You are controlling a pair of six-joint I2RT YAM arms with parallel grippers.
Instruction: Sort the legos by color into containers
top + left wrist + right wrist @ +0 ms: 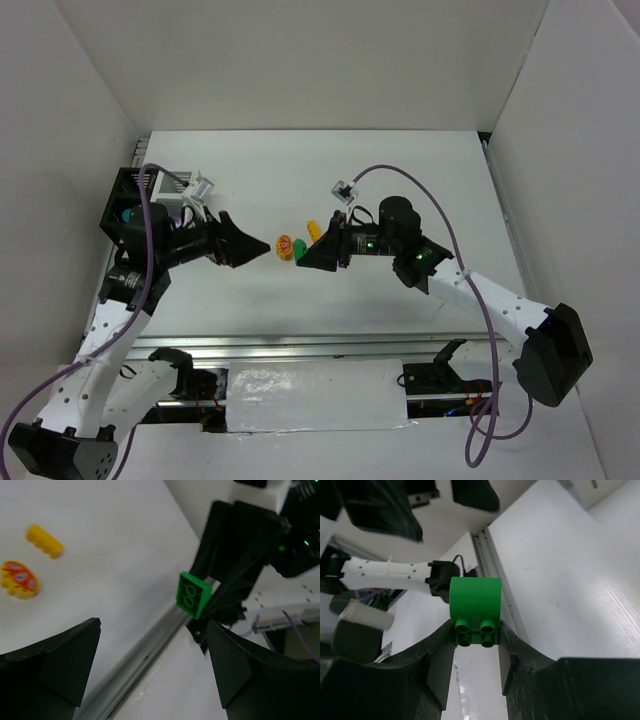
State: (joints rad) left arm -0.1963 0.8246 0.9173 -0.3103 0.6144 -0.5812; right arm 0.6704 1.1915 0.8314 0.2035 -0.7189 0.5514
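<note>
The left arm (105,330) rises from the lower left of the overhead view and bends toward the centre. The left gripper (262,247) points right, its jaws spread wide with nothing between them. The right arm (490,300) comes in from the lower right, its elbow folded. The right gripper (303,260) faces left, its tip near the other's but apart. Its jaws are clamped on the studded end of a green brick (475,605). From above the grip is hard to see, perhaps masked by the fingers.

White table (420,170) walled by white panels (300,60); metal rail (300,345) along its near edge; crinkled white sheet (315,395) beside the rail.
</note>
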